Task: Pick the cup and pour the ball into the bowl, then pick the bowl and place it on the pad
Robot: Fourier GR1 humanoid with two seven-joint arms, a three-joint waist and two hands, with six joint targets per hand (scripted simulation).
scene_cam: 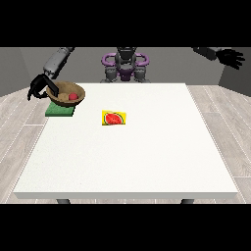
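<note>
White table (147, 162) fills most of the front view, on pale plank flooring with grey walls behind. Robot torso (125, 63) at top centre.

Hand at the view's left (40, 87): fingers curled round the near-left rim of the brown bowl (61, 95), thumb and fingers either side of the rim. Bowl is held over the green pad (59, 112) at the table's far left corner; its underside is still above the pad. Red ball (73, 96) lies inside the bowl, toward its right side.

Hand at the view's right (231, 57): raised well off the table beyond its right edge, fingers spread and straight, holding nothing.

Yellow card with a watermelon picture (114, 118) lies flat on the table, right of the pad and apart from it.
</note>
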